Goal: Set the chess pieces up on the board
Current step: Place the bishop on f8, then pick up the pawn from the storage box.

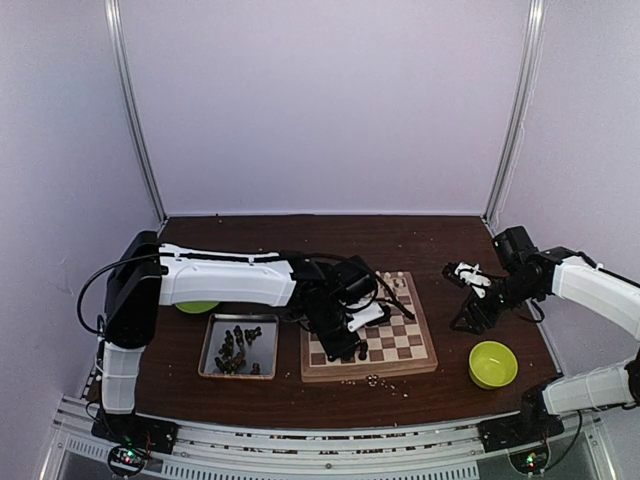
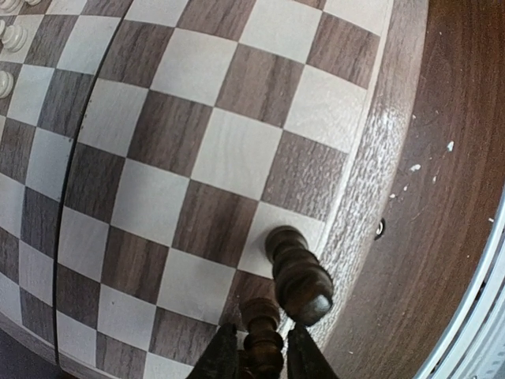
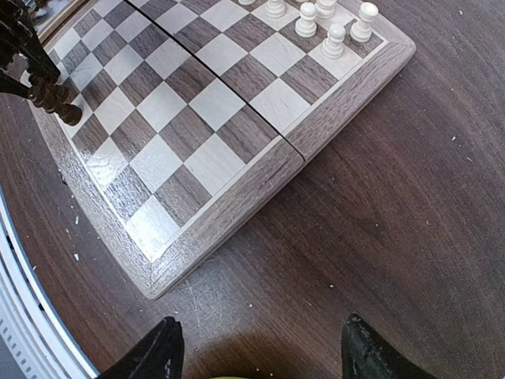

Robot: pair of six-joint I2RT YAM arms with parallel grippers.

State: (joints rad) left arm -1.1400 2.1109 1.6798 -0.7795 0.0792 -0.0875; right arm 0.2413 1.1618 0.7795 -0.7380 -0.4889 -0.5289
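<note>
Dark table (image 1: 300, 235), board (image 1: 432, 340), tray (image 1: 239, 317), green bowl (image 1: 493, 364)

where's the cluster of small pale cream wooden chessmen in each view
top external: pale cream chessmen at the far right corner of the checkered wooden chessboard.
left wrist: top left edge.
right wrist: top edge, right of centre.
shared landmark: that chessboard's tan border.

Counts: board (image 1: 415, 345), 1. Metal tray (image 1: 240, 318), 1. Green bowls, 2: right bowl (image 1: 493, 364), left bowl (image 1: 197, 306). Dark chess pieces (image 2: 296, 276) at board's edge, 2.
</note>
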